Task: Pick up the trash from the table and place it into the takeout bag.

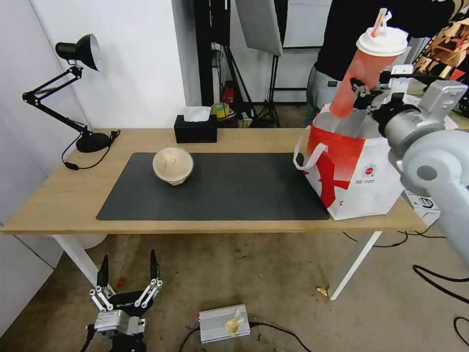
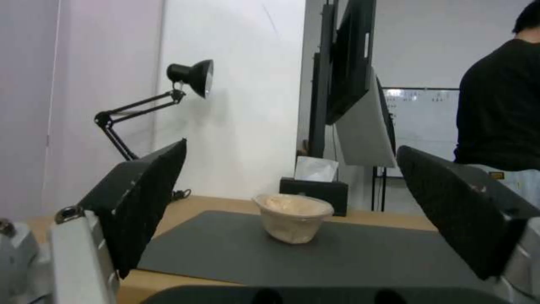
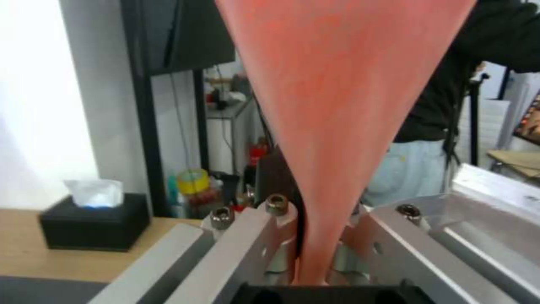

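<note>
A red drink cup (image 1: 367, 73) with a white lid and straw hangs tilted above the open mouth of the takeout bag (image 1: 359, 178), pinched around the middle of its body by the right gripper (image 1: 364, 95), whose jaws press in on either side of the cup (image 3: 337, 126) in the right wrist view. The hold around mid-body seems chosen to keep the lid end up and clear while the cup is carried over the bag's rim; its foot sits just over the silver-lined opening, so the job at hand looks like lowering it in rather than dropping it from height. The bag stands upright at the right end of the table (image 1: 58, 195), partly on the dark grey mat (image 1: 220, 188), its white strap handle drooping toward the mat and leaving the opening free. Well apart from the bag, a beige lidded bowl (image 1: 173, 165) rests on the mat's left half, the same bowl (image 2: 293, 217) that lies straight ahead in the left wrist view, with a black tissue box (image 1: 195, 128) behind it at the table's far edge and a desk lamp (image 1: 80, 93) at the far left corner. The left gripper (image 1: 128, 278) waits in front of the table, a little above the height of its top, fingers spread wide and holding nothing. By this look the task is partly done, with the bowl yet to go.
</note>
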Available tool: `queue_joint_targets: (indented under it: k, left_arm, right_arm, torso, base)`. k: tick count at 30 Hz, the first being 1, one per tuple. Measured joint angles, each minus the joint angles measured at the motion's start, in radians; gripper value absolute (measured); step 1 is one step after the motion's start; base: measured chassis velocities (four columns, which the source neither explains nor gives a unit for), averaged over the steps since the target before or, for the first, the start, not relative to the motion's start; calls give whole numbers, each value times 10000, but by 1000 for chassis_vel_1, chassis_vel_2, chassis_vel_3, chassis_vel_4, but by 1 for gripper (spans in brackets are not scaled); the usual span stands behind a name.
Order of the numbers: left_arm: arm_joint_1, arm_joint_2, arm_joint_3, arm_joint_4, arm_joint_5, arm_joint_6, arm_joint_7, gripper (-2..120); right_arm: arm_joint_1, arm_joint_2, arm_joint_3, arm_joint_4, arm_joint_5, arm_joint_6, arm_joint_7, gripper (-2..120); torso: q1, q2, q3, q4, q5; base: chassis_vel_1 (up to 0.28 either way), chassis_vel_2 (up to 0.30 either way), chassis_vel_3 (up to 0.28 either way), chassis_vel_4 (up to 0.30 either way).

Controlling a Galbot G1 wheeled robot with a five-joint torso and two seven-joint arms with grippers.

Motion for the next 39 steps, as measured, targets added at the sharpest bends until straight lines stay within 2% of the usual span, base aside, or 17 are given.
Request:
queue_joint_targets:
  k: [10,20,26,34,39]
  left_arm:
    - [-10,5,36,-1,-22,0,2,100]
    - [98,8,63,-196,6,0,8,100]
    - [122,8,67,-222,0,-1,6,100]
    - [183,8,50,-352,12,-7,6,100]
    - [185,7,77,-352,23,-8,4,100]
  right_arm:
    - [366,-504,-149,-814,-143,-555,-812,1]
    - [1092,-610,-885,-2458,-849,-1402,-2391,0]
    - [1323,-710,-1148,-2997,-1283,-1749,-3083,0]
    - [1749,-910,-1756,-3636,-3109,-2121,-4613,0]
    - [1910,-833,-2201,-3973,-3486,-2142,-4860,0]
  torso:
    - [0,0,0,0,0]
    - [0,0,0,1,0]
    - [0,0,1,0,0]
    - [0,0,0,0,0]
    - [0,-1,1,1,-1]
  base:
    - [0,0,0,0]
    - [0,0,0,0]
    - [0,0,0,0]
    - [0,0,0,0]
    - [0,0,0,0]
